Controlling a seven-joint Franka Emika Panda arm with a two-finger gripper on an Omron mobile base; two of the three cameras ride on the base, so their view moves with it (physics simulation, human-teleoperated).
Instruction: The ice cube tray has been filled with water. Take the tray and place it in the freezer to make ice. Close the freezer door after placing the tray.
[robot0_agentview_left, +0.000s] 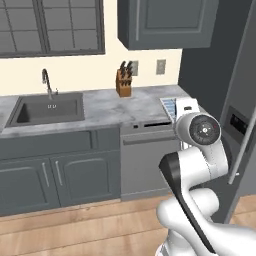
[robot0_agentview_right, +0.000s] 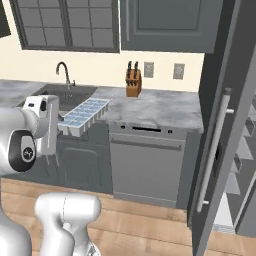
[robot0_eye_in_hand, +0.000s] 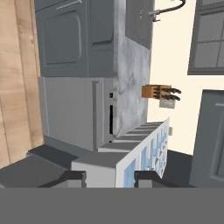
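Note:
The ice cube tray (robot0_agentview_right: 85, 115) is a flat white tray with two rows of pale blue water cells (robot0_agentview_right: 89, 109). It hangs in the air at the counter's front edge, with my gripper (robot0_agentview_right: 61, 128) shut on its near end. In the hand view the tray (robot0_eye_in_hand: 146, 151) runs away from between the two dark fingertips (robot0_eye_in_hand: 72, 177). In the left base view the tray (robot0_agentview_left: 169, 107) peeks out behind my white hand. The freezer door (robot0_agentview_right: 231, 100) stands open at the right, showing its long silver handle (robot0_agentview_right: 215, 150). Pale freezer shelves (robot0_agentview_right: 242, 155) show behind it.
A knife block (robot0_agentview_right: 133, 80) stands at the back of the grey counter (robot0_agentview_right: 160, 112). The sink (robot0_agentview_left: 47, 109) with its faucet is to the left, and a dishwasher (robot0_agentview_right: 145, 165) sits under the counter. Dark wall cabinets (robot0_agentview_left: 165, 22) hang above. Wood floor lies in front.

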